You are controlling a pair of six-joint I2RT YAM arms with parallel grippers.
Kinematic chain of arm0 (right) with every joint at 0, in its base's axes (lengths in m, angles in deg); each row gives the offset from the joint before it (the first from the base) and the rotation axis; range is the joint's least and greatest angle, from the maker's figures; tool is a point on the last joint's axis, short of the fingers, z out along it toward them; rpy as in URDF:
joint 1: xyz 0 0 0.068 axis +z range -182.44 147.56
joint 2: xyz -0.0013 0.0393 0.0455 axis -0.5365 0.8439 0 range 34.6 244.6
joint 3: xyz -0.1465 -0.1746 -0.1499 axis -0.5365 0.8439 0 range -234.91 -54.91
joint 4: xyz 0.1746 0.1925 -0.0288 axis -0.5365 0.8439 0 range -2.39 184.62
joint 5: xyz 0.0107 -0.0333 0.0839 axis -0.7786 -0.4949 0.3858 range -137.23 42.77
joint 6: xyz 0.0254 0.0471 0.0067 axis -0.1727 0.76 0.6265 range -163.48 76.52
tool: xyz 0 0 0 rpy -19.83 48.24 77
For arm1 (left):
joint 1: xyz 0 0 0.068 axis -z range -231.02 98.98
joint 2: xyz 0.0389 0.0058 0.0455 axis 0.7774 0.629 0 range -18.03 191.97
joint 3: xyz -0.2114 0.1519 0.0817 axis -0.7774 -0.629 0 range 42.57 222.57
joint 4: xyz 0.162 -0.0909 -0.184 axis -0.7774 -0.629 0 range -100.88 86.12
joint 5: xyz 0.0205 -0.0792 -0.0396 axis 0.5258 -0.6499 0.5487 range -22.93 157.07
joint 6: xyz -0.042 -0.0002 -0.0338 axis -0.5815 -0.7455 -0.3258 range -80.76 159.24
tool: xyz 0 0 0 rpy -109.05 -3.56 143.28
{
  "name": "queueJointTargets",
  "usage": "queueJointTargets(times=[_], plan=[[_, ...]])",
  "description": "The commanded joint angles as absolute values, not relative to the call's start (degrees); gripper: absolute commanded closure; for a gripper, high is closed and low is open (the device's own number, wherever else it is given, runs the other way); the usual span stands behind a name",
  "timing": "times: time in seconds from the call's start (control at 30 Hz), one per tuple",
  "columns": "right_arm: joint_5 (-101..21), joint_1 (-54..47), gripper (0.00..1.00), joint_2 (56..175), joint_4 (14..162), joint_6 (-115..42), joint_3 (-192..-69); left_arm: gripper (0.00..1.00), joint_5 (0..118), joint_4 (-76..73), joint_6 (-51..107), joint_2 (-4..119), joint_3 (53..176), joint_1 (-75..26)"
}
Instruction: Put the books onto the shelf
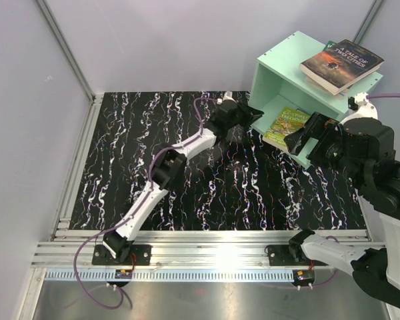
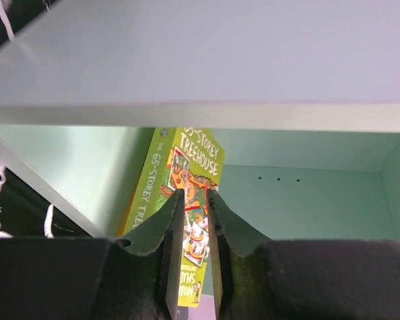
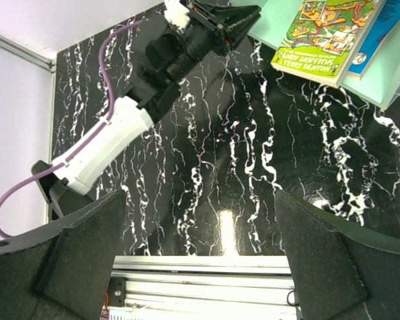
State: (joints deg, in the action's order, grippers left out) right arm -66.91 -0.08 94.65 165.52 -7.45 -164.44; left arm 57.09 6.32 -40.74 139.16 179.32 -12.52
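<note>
The shelf (image 1: pixel 280 63) is a mint-green cube at the back right, its open face toward the mat. Inside lies a lime-green Treehouse book (image 1: pixel 288 123), its end sticking out, with a blue book (image 3: pixel 380 40) beside it. On the shelf's top rests the dark "A Tale of Two Cities" (image 1: pixel 342 62) over another book. My left gripper (image 1: pixel 257 113) is at the opening's left edge, jaws a narrow gap apart, holding nothing. Through that gap (image 2: pixel 193 192) I see the Treehouse cover (image 2: pixel 187 150) under a shelf panel (image 2: pixel 187 60). My right gripper (image 3: pixel 200 197) hangs wide open and empty over the mat.
A black marbled mat (image 1: pixel 207 180) covers the table. Aluminium rails (image 1: pixel 207 243) run along its near edge and a frame post (image 1: pixel 67 53) stands at the back left. My right arm's bulky body (image 1: pixel 373 160) sits just in front of the shelf's right side.
</note>
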Motion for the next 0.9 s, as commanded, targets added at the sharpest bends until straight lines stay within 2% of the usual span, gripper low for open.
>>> queueJointTargets(times=[0.0,0.2,0.67,0.77,0.87], plan=[[-69.0,0.3,0.00,95.7,176.5,-9.5,-166.2,0.78,59.2,6.3,-42.8,143.2,183.8,-10.2],[-69.1,0.3,0.00,96.5,176.7,-10.8,-166.8,0.77,61.4,3.2,-43.7,145.6,185.6,-8.4],[-68.3,0.3,0.00,96.7,176.5,-11.1,-166.4,0.76,62.1,6.1,-45.7,146.8,187.8,-6.6],[-68.1,0.3,0.00,96.8,176.4,-11.2,-166.4,0.75,61.4,8.9,-44.0,141.5,181.2,-8.4],[-68.0,0.3,0.00,96.8,176.1,-11.5,-166.5,0.75,61.1,13.8,-41.1,134.0,166.5,-11.4]])
